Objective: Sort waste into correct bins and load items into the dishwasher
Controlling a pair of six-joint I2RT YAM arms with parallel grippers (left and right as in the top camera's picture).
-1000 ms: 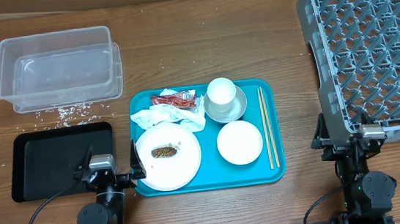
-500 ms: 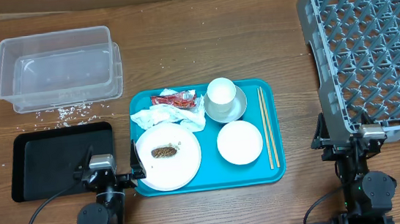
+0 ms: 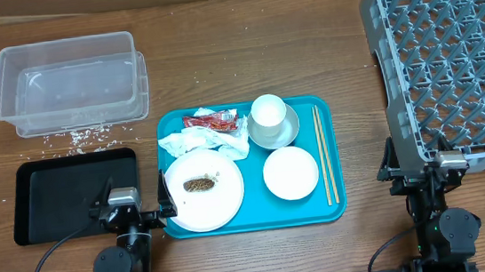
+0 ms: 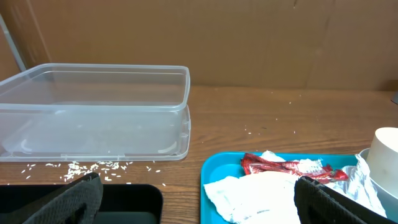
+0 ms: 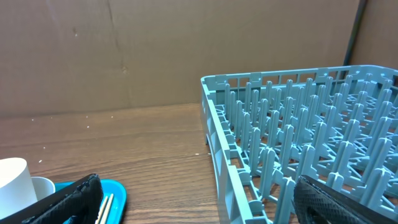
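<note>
Both arms low at the near edge of the worktop [image 3: 244, 55], both hands spread.

Left hand [image 4: 202, 198] fingers wide apart, beside black tray [image 3: 26, 201]. Right hand [image 5: 199, 199] likewise, at the near corner of the grey rack [image 3: 449, 54]. On the turquoise tray [image 3: 334, 207]: plate [image 3: 222, 200] bearing brown scrap [image 3: 199, 184]; napkin [image 3: 203, 142] touching its far rim; red wrapper [image 3: 210, 119] behind; cup [image 3: 269, 111] sitting in a bowl [image 3: 287, 134]; second bowl [image 3: 291, 172] nearer; chopsticks [image 3: 324, 155] along the right side. Clear tub [image 3: 64, 43] far left, rice grains [image 3: 77, 134] scattered before it.
</note>
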